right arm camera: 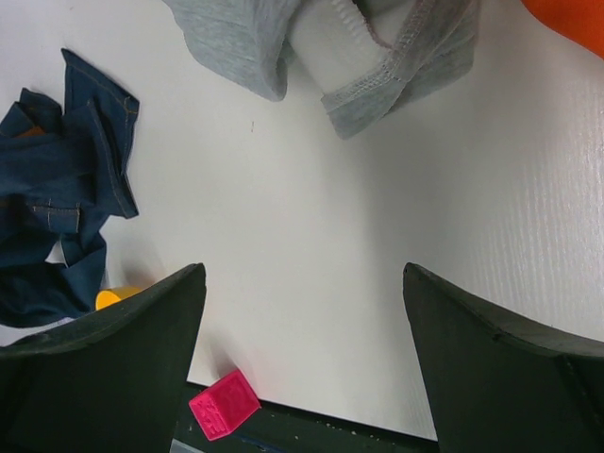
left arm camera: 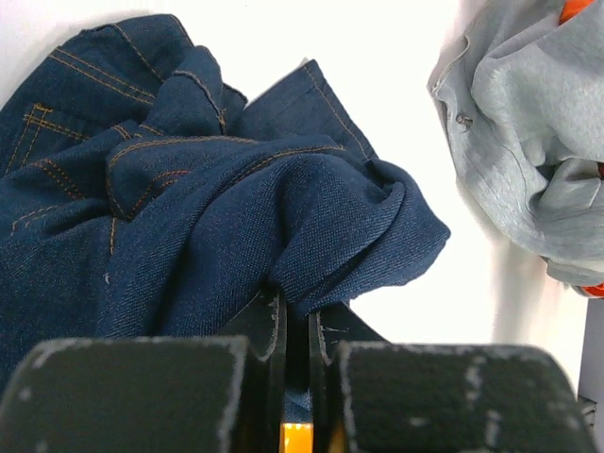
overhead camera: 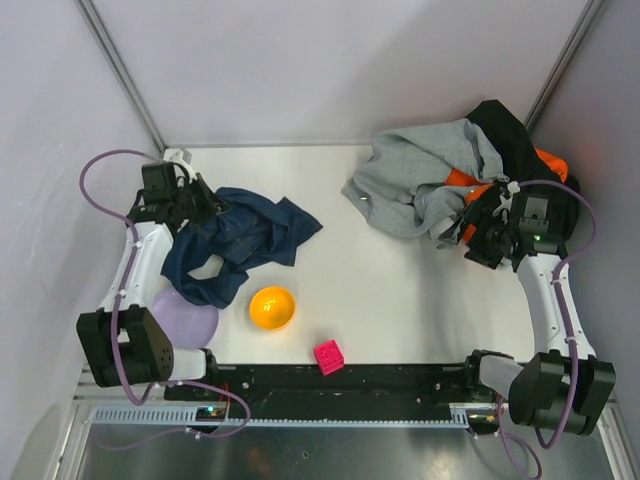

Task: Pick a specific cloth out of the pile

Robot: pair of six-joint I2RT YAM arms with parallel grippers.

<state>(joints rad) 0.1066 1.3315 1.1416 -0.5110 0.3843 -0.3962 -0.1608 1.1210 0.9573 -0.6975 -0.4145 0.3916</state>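
Note:
The cloth (overhead camera: 245,240), dark navy denim, lies spread on the left half of the table, apart from the pile (overhead camera: 440,180) of grey, orange and black garments at the back right. My left gripper (overhead camera: 210,212) is at the cloth's back-left edge. In the left wrist view its jaws (left arm camera: 295,316) are shut on a fold of the cloth (left arm camera: 189,217). My right gripper (overhead camera: 468,238) is at the pile's near edge, open. In the right wrist view its fingers (right arm camera: 302,274) hold nothing, above bare table just short of the grey garment (right arm camera: 377,57).
An orange bowl (overhead camera: 272,307) sits just in front of the cloth. A purple plate (overhead camera: 185,318) lies partly under the cloth's near-left end. A pink cube (overhead camera: 329,356) rests at the table's near edge. Walls close in the back and sides.

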